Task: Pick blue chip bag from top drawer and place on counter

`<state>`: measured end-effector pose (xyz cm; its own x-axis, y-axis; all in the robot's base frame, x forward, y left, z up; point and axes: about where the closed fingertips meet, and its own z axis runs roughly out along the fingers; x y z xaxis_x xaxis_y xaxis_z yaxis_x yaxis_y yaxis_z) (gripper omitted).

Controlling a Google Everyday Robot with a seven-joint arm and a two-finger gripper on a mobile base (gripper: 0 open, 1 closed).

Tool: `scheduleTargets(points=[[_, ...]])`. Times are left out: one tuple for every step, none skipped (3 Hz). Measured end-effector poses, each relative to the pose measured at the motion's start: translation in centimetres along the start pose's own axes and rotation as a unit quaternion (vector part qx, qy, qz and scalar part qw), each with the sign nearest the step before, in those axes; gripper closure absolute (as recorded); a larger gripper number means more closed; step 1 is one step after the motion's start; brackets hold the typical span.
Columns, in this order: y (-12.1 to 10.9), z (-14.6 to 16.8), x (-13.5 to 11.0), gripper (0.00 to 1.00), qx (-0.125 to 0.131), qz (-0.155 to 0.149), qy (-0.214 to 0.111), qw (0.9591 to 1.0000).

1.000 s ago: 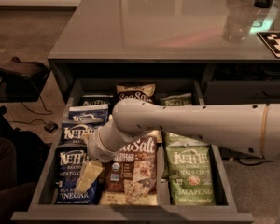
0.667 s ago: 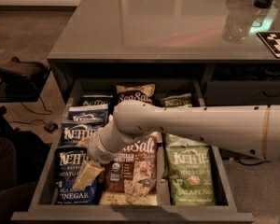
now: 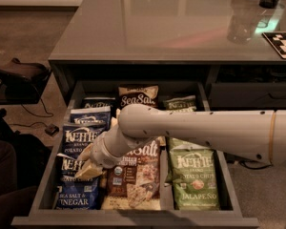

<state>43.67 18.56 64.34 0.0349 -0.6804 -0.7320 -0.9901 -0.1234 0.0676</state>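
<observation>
The top drawer [image 3: 133, 219] is pulled open below the counter [image 3: 181, 27]. Its left column holds blue Kettle chip bags; the front one [image 3: 76, 187] reads sea salt and vinegar, with another [image 3: 86, 137] behind it. My gripper [image 3: 87, 165] reaches down from the white arm [image 3: 195, 130] into the front left of the drawer and sits right on the upper part of the front blue bag.
Brown sea salt bags [image 3: 133, 180] fill the middle column and green jalapeño bags [image 3: 194, 178] the right. A clear bottle [image 3: 243, 20] and a black-white marker tag [image 3: 282, 43] stand on the counter's far right. A black object [image 3: 21, 73] lies on the floor left.
The gripper has dropped slightly lower and leftward onto the front blue bag. The front blue bag has visibly crumpled at the closing gripper.
</observation>
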Motion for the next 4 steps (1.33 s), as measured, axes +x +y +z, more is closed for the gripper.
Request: scheduleTargets(points=[[0.0, -0.1, 0.2, 0.88, 0.002, 0.001, -0.002, 1.0], [0.9, -2.6, -1.6, 1.0, 0.028, -0.026, -0.013, 0.9992], [3.2, -6.6, -4.4, 1.0, 0.07, -0.063, -0.03, 0.9951], [5.9, -12.0, -7.6, 1.0, 0.124, -0.091, -0.03, 0.9876]])
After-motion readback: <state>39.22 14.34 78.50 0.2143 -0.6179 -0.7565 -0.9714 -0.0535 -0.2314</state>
